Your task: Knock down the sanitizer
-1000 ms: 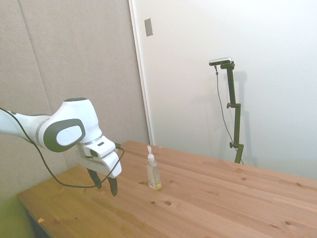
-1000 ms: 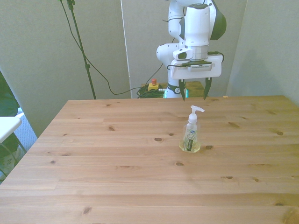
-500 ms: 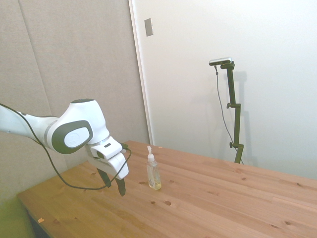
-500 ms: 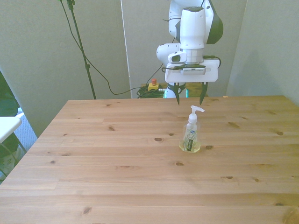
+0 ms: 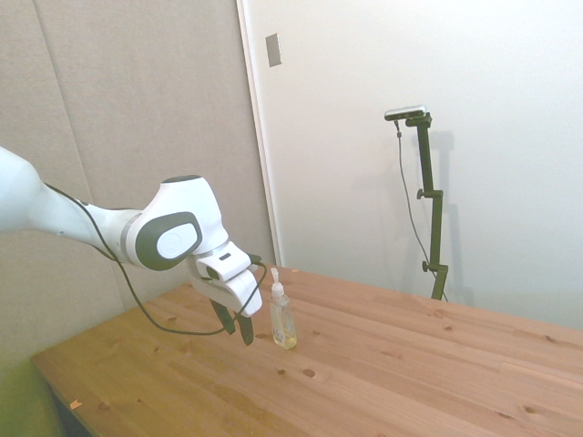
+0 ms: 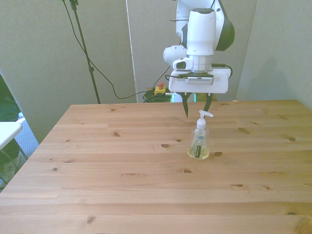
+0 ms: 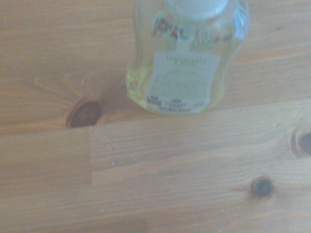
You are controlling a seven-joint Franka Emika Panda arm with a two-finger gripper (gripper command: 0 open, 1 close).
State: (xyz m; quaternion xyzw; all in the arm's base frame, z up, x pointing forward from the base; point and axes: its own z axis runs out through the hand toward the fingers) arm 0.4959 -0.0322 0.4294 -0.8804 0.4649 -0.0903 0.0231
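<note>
Over the last second I have come in from well back of the sanitizer point(image 6: 199, 140) to just behind it, staying level as I closed; the bottle itself has not budged. It stands upright on the wooden table point(image 6: 122, 190), a little yellowish liquid pooled at its base, white pump nozzle on top. A dark knot in the wood point(image 7: 85, 113) sits just beside its foot in the wrist view, where the label shows from close by.

My gripper point(image 6: 196, 106) hangs just behind the sanitizer with its fingers spread wide, holding nothing, the tips below the pump head. In the side view the gripper point(image 5: 235, 327) is near the bottle but I judge it not yet touching.

To do this well I should push through high, at the neck or pump, where little force will tip it, rather than low near the base, where it would likely just slide. One finger should meet the bottle squarely; a glancing touch might only spin it. A steady sweep past the point of balance should lay it flat.
</note>
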